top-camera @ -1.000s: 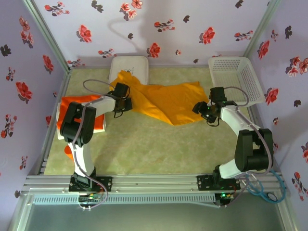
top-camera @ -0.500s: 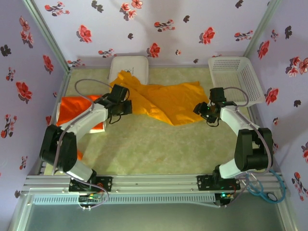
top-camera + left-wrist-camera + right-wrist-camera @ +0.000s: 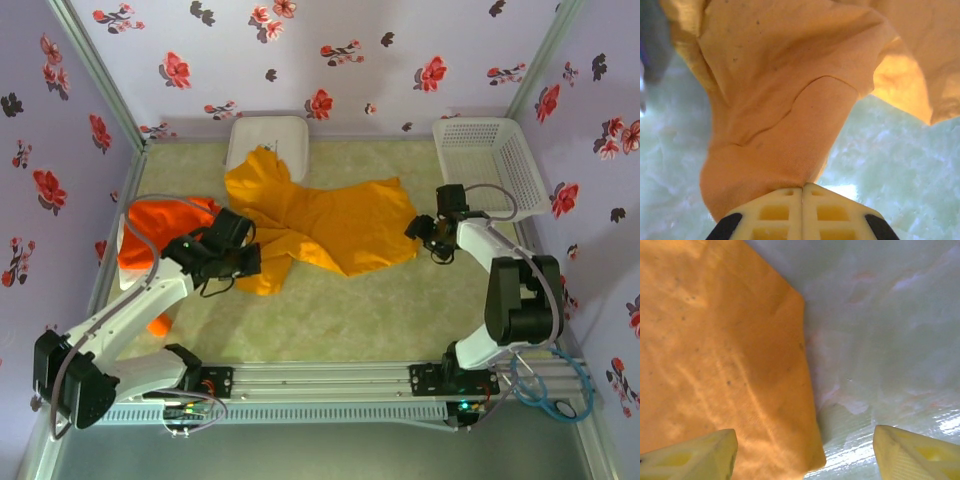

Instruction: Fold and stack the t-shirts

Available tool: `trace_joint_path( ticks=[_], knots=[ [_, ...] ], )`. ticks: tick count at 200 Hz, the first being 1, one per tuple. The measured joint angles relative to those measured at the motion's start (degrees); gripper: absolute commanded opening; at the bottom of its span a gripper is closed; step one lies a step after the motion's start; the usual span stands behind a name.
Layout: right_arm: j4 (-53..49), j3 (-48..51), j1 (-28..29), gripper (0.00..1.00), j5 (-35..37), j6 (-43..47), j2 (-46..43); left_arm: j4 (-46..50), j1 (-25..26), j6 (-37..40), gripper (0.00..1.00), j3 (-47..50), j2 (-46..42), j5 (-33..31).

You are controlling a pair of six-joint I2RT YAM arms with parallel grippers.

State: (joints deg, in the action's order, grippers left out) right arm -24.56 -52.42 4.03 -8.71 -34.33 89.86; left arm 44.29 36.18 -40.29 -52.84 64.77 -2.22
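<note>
Plainly, the mustard yellow-orange cloth t-shirt lies rumpled across the middle of the pale green table, its far part reaching toward 11 o'clock, where it overlaps the near edge of the white rounded-square plastic box. The left claw is clenched on a bunched fold at the shirt's 8 o'clock corner, and the cloth gathers into the pinch like a soft cone. The right claw stands released at the shirt's 3 o'clock edge, one finger over cloth and the other over bare table, straddling the hem without gripping it. A bright red-orange soft t-shirt sits heaped at 9 o'clock on a white box or tray. The mustard shirt looks light and limp, likely to drag and wrinkle instead of sliding flat. It probably wants holding at two well-apart hem or shoulder corners and drawing taut between the arms, since a single pinch mid-cloth would only bunch it.
</note>
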Motion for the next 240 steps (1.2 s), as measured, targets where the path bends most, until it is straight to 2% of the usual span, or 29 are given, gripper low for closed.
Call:
trace_joint_path(
  ticks=[33,43,53,58,69,92,126,136,146,158,167,184,199,211,225,240],
  knots=[
    [1.42,1.70,1.99,0.72,-1.88,-1.11,2.36,0.83,0.00,-1.49,0.00,2.75,0.00,0.83],
    [2.01,2.16,3.04,0.69,-2.29,-1.70,2.51,0.61,0.00,-1.55,0.00,2.75,0.02,0.81],
    [2.67,2.58,3.87,0.59,-2.73,-2.29,2.62,0.57,0.00,-1.57,0.00,2.75,0.13,0.81],
    [2.86,2.69,4.20,0.50,-2.91,-2.60,2.75,0.59,-0.02,-1.57,0.00,2.75,0.24,0.81],
    [3.19,2.80,4.48,0.38,-3.06,-2.64,2.97,0.68,-0.02,-1.40,0.00,2.75,0.59,0.76],
    [3.23,2.99,4.31,0.17,-2.21,-3.43,2.93,1.99,-0.33,-0.68,0.00,2.21,1.51,0.55],
    [-3.06,1.40,4.22,0.08,0.31,-0.48,-0.68,5.11,-2.99,2.01,0.00,-1.07,1.70,-0.50],
    [-7.04,-1.16,4.24,0.03,1.97,1.55,-2.16,5.66,-3.58,2.82,0.00,-1.60,1.57,-0.72],
    [-10.97,-4.96,4.31,0.02,3.85,2.95,-3.08,6.14,-3.87,3.39,0.00,-1.77,1.46,-0.74],
    [-15.47,-11.13,4.72,0.07,6.14,5.18,-3.43,6.82,-3.98,3.96,0.00,-1.77,1.49,-0.74],
    [-17.97,-15.98,5.20,0.18,7.74,6.54,-3.41,7.10,-4.00,4.35,0.00,-1.68,1.49,-0.72],
    [-22.60,-24.63,6.97,0.31,10.32,9.09,-2.40,6.82,-4.00,4.83,0.00,-0.74,1.51,-0.74],
    [-26.27,-32.30,8.94,0.57,12.57,11.17,1.33,6.32,-4.02,4.94,0.00,0.85,1.70,-0.74],
    [-28.20,-37.18,10.45,0.73,14.73,12.00,6.14,6.10,-4.02,4.96,0.00,1.68,2.34,-0.72],
    [-28.94,-38.71,11.89,0.83,17.42,13.03,11.28,5.51,-4.02,5.11,0.00,2.25,3.08,-0.72],
    [-29.14,-36.11,12.92,0.84,18.91,13.33,14.47,5.18,-4.02,5.11,0.00,2.47,3.30,-0.72]
  ],
)
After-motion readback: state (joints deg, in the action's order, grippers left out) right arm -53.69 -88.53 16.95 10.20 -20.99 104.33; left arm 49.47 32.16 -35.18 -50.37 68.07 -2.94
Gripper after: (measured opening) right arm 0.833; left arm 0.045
